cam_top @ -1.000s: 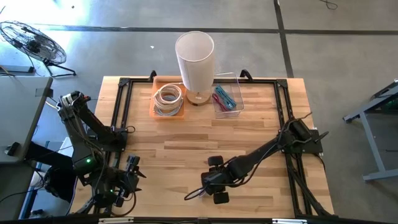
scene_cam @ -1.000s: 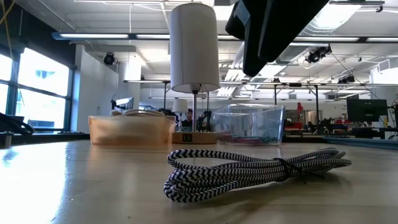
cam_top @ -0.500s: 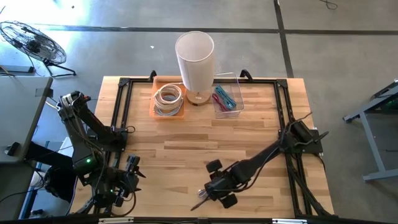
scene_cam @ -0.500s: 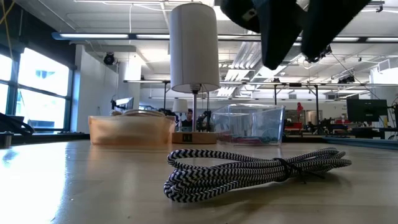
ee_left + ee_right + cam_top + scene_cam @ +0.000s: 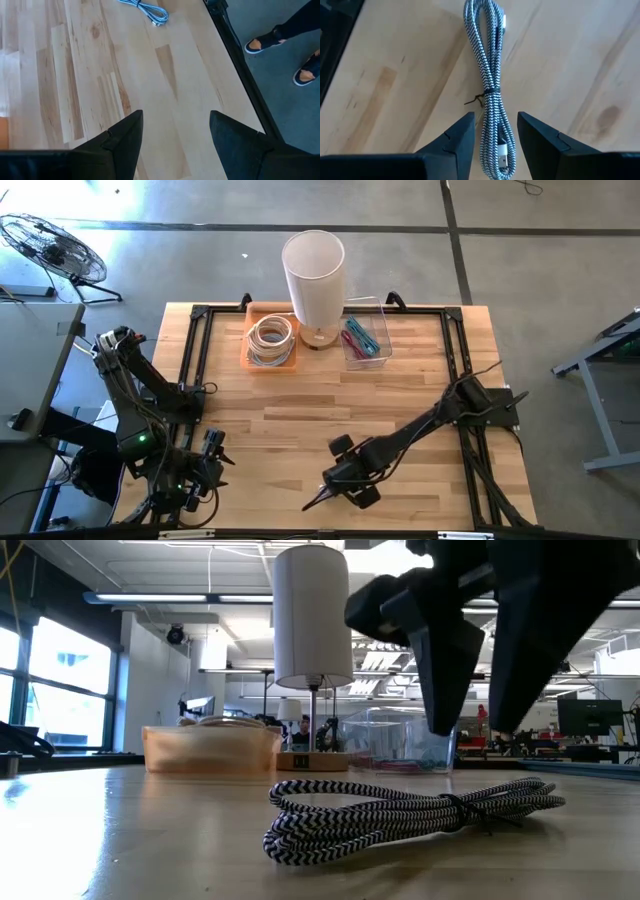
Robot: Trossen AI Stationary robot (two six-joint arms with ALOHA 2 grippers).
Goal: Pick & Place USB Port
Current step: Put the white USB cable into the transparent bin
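Hovering over the near edge of the wooden table (image 5: 300, 410), the right gripper (image 5: 350, 484) hangs just above a bundled USB cable (image 5: 491, 90), a black-and-white braided cord folded into a long loop and cinched at its middle by a thin dark tie. In the right wrist view the two fingers (image 5: 455, 142) stand apart at a moderate width, and the cable runs lengthwise through the gap between them, its near end with a silver plug lying right between the tips; nothing is gripped, and the cord rests flat on the wood. From the low view the same bundle (image 5: 400, 812) lies on the table top while the dark gripper body (image 5: 480, 630) fills the space over it, clear of it. Seen from above, only a thin tail of the cable (image 5: 314, 502) shows beside the gripper. The left gripper (image 5: 205, 465) waits at the table's near left corner, its fingers (image 5: 120, 137) spread wide over bare wood.
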